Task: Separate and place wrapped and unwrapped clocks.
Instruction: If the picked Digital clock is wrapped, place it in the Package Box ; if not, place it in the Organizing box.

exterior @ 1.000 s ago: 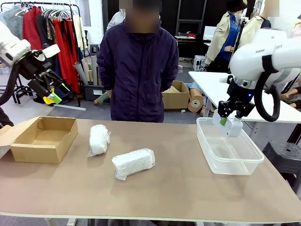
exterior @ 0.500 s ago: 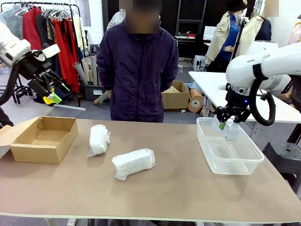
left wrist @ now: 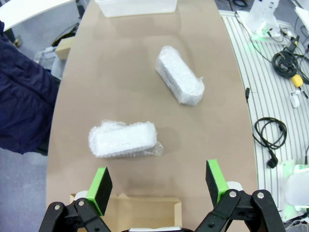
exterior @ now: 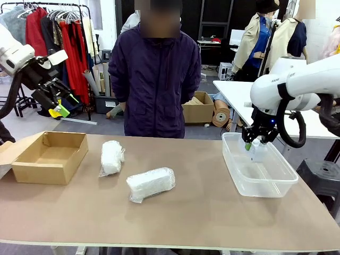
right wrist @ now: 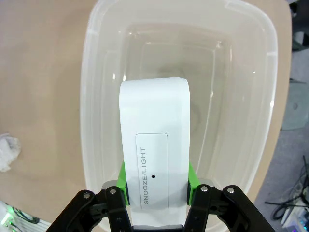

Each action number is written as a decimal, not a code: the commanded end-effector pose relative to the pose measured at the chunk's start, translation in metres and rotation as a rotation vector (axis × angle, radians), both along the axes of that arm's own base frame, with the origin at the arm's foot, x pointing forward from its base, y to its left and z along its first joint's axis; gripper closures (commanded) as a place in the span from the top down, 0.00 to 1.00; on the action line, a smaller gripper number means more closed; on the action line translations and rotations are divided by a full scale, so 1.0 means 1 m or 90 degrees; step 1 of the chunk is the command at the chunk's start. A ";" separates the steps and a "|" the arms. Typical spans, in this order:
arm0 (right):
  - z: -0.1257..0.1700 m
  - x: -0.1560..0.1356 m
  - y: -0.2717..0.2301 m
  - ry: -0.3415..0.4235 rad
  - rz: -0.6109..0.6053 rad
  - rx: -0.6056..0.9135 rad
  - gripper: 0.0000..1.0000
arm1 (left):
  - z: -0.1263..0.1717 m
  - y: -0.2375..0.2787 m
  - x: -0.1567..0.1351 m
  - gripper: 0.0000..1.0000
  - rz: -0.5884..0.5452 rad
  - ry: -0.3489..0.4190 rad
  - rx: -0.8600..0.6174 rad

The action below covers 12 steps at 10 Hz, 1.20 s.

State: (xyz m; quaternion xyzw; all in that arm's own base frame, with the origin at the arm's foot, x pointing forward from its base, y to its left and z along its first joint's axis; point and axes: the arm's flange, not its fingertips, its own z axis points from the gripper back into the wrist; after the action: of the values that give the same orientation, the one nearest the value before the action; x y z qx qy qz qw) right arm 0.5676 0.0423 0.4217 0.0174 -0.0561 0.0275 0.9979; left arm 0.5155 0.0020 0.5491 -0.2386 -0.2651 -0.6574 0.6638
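Observation:
Two bubble-wrapped clocks lie on the brown table: one left of centre and another nearer the front; the left wrist view shows both from above. A bare white clock marked SNOOZE/LIGHT is gripped between the green pads of my right gripper, which is shut on it and holds it inside the rim of the clear plastic tub. My left gripper hangs high above the table's left end, open with nothing between its fingers.
An open brown cardboard box sits at the table's left end. A person in a dark jacket stands at the far edge. The clear tub sits near the table's right edge.
My right gripper has moved left and down with the bare clock, lowering it into the tub. The left arm and the wrapped clocks have stayed put.

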 end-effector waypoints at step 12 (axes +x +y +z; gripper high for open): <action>-0.093 0.008 -0.008 -0.004 -0.082 -0.017 0.18 | 0.002 0.000 -0.002 1.00 -0.003 -0.002 -0.001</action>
State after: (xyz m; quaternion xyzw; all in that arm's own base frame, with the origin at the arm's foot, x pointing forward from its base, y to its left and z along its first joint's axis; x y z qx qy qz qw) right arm 0.5816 0.0319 0.3341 -0.0094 -0.0575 -0.0278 0.9979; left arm 0.5155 0.0019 0.5491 -0.2386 -0.2650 -0.6574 0.6638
